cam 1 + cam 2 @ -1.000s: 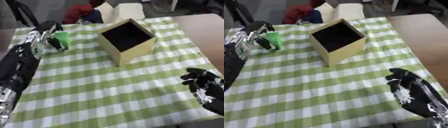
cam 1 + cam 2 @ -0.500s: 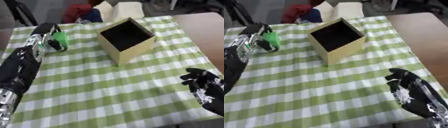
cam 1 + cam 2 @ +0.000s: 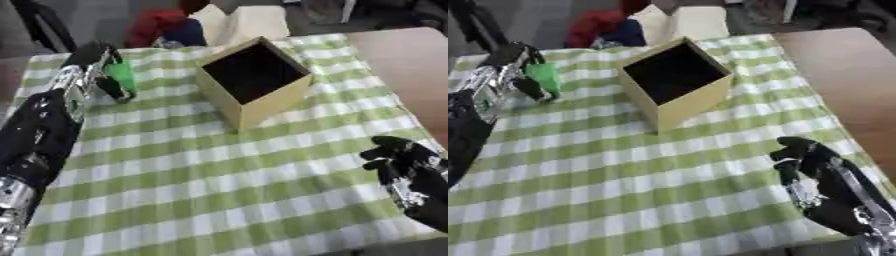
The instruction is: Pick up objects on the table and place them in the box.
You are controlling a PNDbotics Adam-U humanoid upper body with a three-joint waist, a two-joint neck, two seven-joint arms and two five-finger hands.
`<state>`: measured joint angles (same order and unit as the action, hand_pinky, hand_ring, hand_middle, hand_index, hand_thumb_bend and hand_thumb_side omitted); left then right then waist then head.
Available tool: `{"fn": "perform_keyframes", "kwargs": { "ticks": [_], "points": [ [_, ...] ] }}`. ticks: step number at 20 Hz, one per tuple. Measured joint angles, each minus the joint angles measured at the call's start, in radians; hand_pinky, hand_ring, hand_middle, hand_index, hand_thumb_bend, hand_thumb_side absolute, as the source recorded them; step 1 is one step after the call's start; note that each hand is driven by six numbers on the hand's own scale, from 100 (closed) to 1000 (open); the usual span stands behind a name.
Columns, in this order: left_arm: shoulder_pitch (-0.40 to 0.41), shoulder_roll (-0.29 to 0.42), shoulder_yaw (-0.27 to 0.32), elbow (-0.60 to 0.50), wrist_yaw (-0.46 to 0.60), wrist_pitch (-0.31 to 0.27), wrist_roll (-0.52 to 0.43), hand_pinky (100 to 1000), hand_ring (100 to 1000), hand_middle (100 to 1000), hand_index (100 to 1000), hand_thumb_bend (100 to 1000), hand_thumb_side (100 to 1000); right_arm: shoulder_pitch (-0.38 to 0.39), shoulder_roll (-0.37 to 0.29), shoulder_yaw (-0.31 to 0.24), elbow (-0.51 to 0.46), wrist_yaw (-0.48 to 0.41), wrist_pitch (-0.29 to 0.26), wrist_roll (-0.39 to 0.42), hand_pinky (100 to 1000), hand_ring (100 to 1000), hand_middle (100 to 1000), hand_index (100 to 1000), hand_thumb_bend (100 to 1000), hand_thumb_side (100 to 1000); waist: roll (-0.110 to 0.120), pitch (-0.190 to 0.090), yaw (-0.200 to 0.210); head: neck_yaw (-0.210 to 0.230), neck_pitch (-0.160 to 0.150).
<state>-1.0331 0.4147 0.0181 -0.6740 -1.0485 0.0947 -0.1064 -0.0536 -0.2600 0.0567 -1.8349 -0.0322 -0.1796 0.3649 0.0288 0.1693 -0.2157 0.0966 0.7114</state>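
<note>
An open tan cardboard box [image 3: 254, 82] stands at the back middle of the green-checked tablecloth [image 3: 227, 170], its dark inside showing nothing. At the far left my left hand [image 3: 94, 70] is curled round a small green object [image 3: 121, 77], still resting on the cloth, left of the box. My right hand [image 3: 404, 165] rests near the lower right corner with its fingers relaxed and holds nothing.
Red and blue cloth items [image 3: 162, 27] and a pale folded bag [image 3: 245, 22] lie beyond the table's far edge. A bare brown tabletop [image 3: 402, 65] shows to the right of the cloth.
My left hand has stayed almost in place, closing on the green object. The right hand has stayed put.
</note>
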Motion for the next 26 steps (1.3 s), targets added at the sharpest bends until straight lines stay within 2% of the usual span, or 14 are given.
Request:
{"fn": "perform_keyframes", "kwargs": {
  "ticks": [7,12,19,23,24,25,26],
  "points": [
    [-0.032,-0.015,-0.058,-0.115,0.062,-0.050,-0.016,658,552,418,592,605,100,0.001,0.000,0.000,0.000,0.000,0.000,0.001,704,772,623,845,100,332,-0.001,-0.009,0.002,-0.001,0.000],
    [-0.047,-0.087,-0.119,-0.186,0.105,-0.097,-0.045,662,560,432,604,608,100,0.000,0.000,0.006,0.000,-0.004,0.000,0.008,704,773,623,845,100,333,-0.003,-0.009,-0.006,0.007,0.000],
    [-0.057,-0.184,-0.184,-0.230,0.115,-0.148,-0.064,668,571,458,626,612,100,-0.001,0.000,0.012,0.000,-0.007,-0.001,0.017,705,773,623,846,100,334,-0.006,-0.010,-0.018,0.017,0.000],
    [-0.051,-0.209,-0.203,-0.228,0.114,-0.170,-0.082,681,613,537,689,639,100,-0.006,0.000,0.012,0.000,-0.009,0.000,0.018,705,773,623,846,100,335,-0.006,-0.010,-0.020,0.017,0.000],
    [-0.047,-0.213,-0.207,-0.226,0.111,-0.177,-0.089,689,638,587,716,666,110,-0.008,0.000,0.012,0.000,-0.009,0.000,0.018,705,773,623,846,100,335,-0.005,-0.010,-0.020,0.017,0.000],
    [-0.045,-0.214,-0.210,-0.226,0.107,-0.184,-0.096,693,653,612,733,682,125,-0.008,0.000,0.012,0.000,-0.010,0.000,0.018,705,773,623,846,100,335,-0.005,-0.010,-0.020,0.016,0.000],
    [-0.043,-0.214,-0.211,-0.226,0.106,-0.190,-0.102,707,688,674,776,733,181,-0.008,0.000,0.012,0.000,-0.011,0.000,0.018,705,773,623,846,100,336,-0.005,-0.011,-0.020,0.016,0.000]
  ]
}}
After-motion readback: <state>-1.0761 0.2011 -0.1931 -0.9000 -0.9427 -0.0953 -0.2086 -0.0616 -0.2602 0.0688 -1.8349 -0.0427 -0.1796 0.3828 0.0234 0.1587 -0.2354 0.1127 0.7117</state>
